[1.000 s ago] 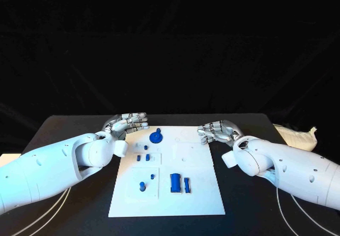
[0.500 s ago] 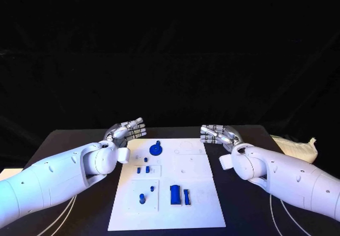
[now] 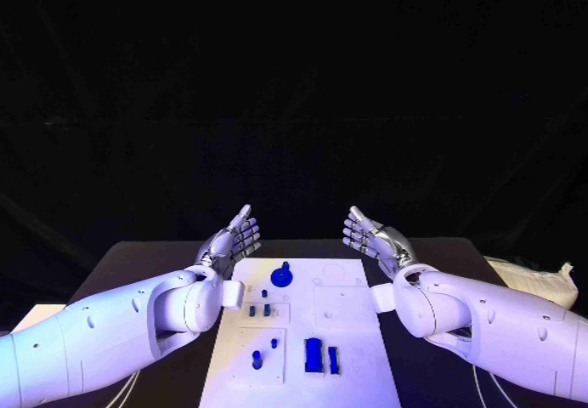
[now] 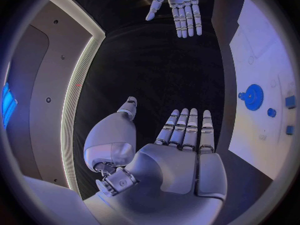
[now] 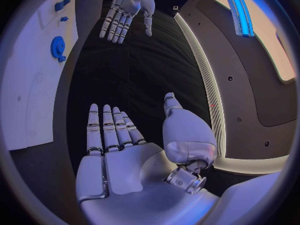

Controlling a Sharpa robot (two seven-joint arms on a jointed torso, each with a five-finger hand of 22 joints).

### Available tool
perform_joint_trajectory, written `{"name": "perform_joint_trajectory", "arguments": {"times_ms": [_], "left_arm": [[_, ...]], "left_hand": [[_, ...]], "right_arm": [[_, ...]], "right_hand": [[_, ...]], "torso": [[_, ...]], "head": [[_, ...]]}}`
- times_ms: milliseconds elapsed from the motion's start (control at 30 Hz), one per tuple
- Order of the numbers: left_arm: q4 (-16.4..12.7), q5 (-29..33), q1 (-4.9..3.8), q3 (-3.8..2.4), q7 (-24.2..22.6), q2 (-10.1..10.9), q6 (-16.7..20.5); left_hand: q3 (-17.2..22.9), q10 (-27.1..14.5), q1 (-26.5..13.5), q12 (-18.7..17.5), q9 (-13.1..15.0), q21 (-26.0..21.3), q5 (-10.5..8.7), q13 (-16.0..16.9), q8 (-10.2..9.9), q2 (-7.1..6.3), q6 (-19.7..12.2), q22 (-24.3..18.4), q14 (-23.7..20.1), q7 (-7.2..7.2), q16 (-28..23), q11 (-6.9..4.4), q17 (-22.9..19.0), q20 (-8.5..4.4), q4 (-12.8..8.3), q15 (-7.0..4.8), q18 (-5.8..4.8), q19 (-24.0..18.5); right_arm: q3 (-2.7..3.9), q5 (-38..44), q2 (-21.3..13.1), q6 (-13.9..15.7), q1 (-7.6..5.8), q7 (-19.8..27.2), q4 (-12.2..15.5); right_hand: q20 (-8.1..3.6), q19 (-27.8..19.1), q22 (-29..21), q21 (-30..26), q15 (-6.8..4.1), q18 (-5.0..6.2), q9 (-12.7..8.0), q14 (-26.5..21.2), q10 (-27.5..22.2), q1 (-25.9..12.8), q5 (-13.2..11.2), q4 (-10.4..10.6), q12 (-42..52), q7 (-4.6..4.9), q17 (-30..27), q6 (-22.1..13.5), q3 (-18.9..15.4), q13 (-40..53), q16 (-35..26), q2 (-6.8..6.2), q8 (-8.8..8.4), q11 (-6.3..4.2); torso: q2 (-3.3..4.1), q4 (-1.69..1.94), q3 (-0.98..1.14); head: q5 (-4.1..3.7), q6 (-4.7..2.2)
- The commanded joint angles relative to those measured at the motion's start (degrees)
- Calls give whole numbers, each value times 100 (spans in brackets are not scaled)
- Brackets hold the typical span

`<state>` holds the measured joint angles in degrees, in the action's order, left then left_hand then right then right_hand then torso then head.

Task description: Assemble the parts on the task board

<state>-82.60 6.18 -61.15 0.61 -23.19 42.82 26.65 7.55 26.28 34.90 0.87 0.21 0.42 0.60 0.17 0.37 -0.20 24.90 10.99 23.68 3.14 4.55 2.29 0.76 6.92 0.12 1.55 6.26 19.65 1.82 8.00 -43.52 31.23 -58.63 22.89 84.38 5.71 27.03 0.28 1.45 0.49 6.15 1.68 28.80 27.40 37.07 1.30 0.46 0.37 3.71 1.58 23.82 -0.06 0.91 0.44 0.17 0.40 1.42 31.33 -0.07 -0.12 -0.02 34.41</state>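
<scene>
- The left hand [image 3: 233, 240] is raised above the far left corner of the board [image 3: 346, 357], at about 11 o'clock from the board's middle. Its fingers are straight, close side by side, the thumb set apart; it holds nothing and touches nothing.
- In the left wrist view the same hand [image 4: 178, 150] shows a flat bare palm, with the fingers [image 4: 187, 127] stretched out over the dark counter [image 4: 156, 70].
- The right hand [image 3: 374, 240] is raised above the far right corner of the board, at about 1 o'clock from its middle. It too is flat and spread, palm turned toward the left hand, holding nothing.
- In the right wrist view that hand [image 5: 125, 160] lies bare, its thumb [image 5: 181, 125] standing apart from the fingers.
- The two hands face each other, well apart, with the far edge of the board between and below them.
- The white board lies flat in the middle of the black counter [image 3: 160, 255].
- A round blue part [image 3: 282, 275] sits near the board's far edge, at 12 o'clock.
- Small blue parts [image 3: 261, 309] lie just nearer than it, left of centre.
- A blue peg [image 3: 257, 359] lies at about 8 o'clock of the board, a smaller piece just beyond it.
- A wide blue block [image 3: 313, 354] and a thin blue bar [image 3: 333, 359] lie side by side at about 6 o'clock, close but apart.
- A pale crumpled cloth [image 3: 539, 282] lies at the counter's right edge, at 3 o'clock, well apart from the board.
</scene>
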Motion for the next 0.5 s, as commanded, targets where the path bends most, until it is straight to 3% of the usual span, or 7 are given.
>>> {"name": "perform_joint_trajectory", "arguments": {"times_ms": [33,67,100,133,167,267,500], "left_arm": [[-286,-425,35,-26,-470,65,1120],[-366,-460,46,-32,-504,87,1232],[-475,-506,62,-41,-550,116,1384],[-535,-532,70,-46,-576,133,1468],[-587,-555,78,-50,-598,147,1541],[-699,-603,94,-58,-645,177,1696],[-735,-618,99,-61,-661,187,1747]], "left_hand": [[-240,-832,-1107,-87,-21,-42,-60,-17,-37,20,-791,-348,-750,-314,-455,-229,-76,-220,-12,-155,-188,-622],[-259,-901,-1200,-87,-21,-42,-60,-17,-37,20,-857,-377,-815,-314,-455,-229,-76,-238,-12,-155,-626,-676],[-280,-995,-1322,-87,-21,-42,-60,-17,-37,20,-942,-416,-896,-314,-455,-229,-76,-262,-12,-155,-626,-745],[-303,-1063,-1412,-87,-21,-42,-60,-17,-37,20,-1006,-445,-959,-314,-455,-229,-76,-278,-12,-155,-626,-795],[-314,-1123,-1493,-87,-21,-42,-60,-17,-37,20,-1067,-470,-1014,-314,-455,-229,-76,-692,-12,-155,-626,-841],[-755,-1280,-1701,-87,-21,-42,-60,-17,-37,20,-1215,-535,-1157,-314,-455,-229,-76,-692,-12,-155,-626,-956],[-755,-1629,-2162,-87,-21,-42,-60,-17,-37,20,-1545,-681,-1467,-314,-455,-229,-76,-692,-12,-155,-626,-1207]], "right_arm": [[-71,-598,-57,952,-67,541,260],[-97,-646,-71,1033,-88,577,332],[-132,-708,-90,1136,-114,622,422],[-149,-740,-99,1188,-128,646,469],[-163,-765,-107,1230,-138,664,505],[-182,-800,-117,1288,-153,690,557],[-182,-800,-117,1289,-153,690,557]], "right_hand": [[-571,-863,-28,-145,-49,-185,-168,-917,-877,-1182,-130,-46,-37,-371,-158,-757,6,-91,-44,-17,-40,-142],[-571,-932,-28,-145,-49,-185,-168,-994,-951,-1280,-130,-46,-37,-371,-158,-820,6,-91,-44,-17,-40,-142],[-571,-1026,-28,-145,-49,-615,-168,-1095,-1044,-1409,-130,-46,-37,-371,-158,-905,6,-91,-44,-17,-40,-142],[-571,-1099,-28,-145,-49,-615,-168,-1169,-1114,-1504,-130,-46,-37,-371,-158,-964,6,-91,-44,-17,-40,-142],[-571,-1159,-28,-145,-49,-615,-168,-1234,-1176,-1590,-130,-46,-37,-371,-158,-1021,6,-91,-44,-17,-40,-142],[-571,-1319,-28,-145,-49,-615,-168,-1407,-1338,-1809,-130,-46,-37,-371,-158,-1161,6,-91,-44,-17,-40,-142],[-571,-1674,-28,-145,-49,-615,-168,-1785,-1699,-2295,-130,-46,-37,-371,-158,-1475,6,-91,-44,-17,-40,-142]], "torso": [[-15,7,12],[-15,7,12],[-15,7,12],[-15,7,12],[-15,7,12],[-15,7,12],[-15,7,12]], "head": [[2,-4],[2,-4],[2,-4],[2,-4],[2,-4],[2,-4],[2,-4]]}}
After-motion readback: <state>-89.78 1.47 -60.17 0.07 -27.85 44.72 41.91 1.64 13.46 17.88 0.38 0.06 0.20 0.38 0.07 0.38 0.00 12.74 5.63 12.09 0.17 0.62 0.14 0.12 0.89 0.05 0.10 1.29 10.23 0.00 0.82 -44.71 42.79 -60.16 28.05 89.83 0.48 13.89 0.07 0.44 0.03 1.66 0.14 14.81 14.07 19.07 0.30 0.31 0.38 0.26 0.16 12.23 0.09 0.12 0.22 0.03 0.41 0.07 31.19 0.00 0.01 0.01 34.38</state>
